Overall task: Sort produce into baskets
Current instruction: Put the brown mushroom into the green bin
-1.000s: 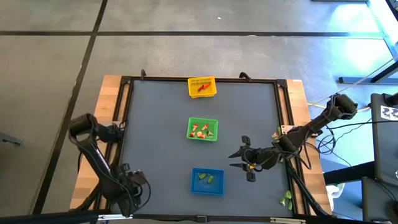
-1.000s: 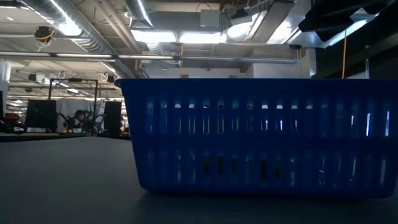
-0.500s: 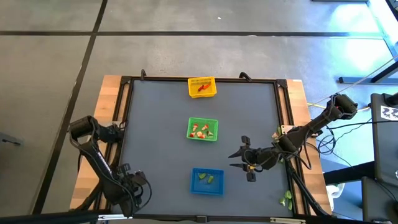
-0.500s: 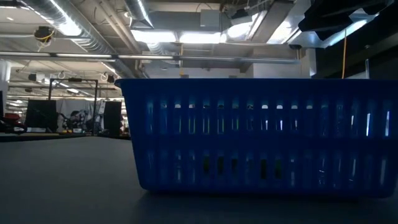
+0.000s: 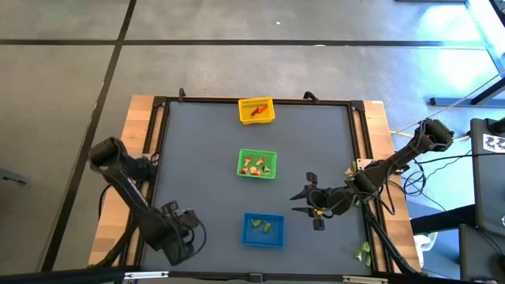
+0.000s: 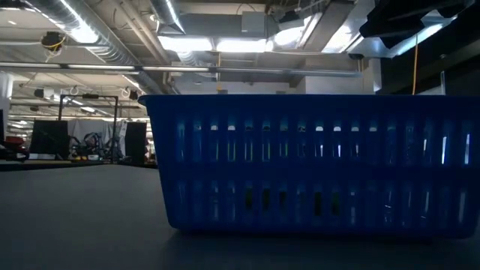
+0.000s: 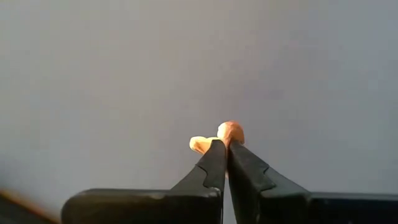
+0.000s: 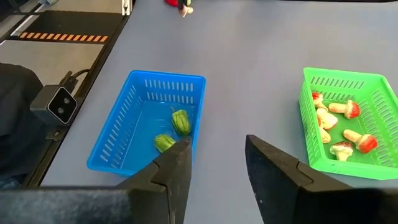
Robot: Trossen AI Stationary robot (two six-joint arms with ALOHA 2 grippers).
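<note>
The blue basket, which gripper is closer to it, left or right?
Right. The right gripper hangs just off the blue basket, on its right-hand side. The left gripper is farther off on the opposite side, pinching a small piece.

The left hand (image 5: pixel 188 229) has swung toward the blue basket (image 5: pixel 263 229), closing.

Three baskets in a central column, blue basket (image 5: pixel 263 229), green basket (image 5: pixel 257 164), yellow basket (image 5: pixel 256 110), open tabletop (image 5: pixel 197 158) either side
</note>
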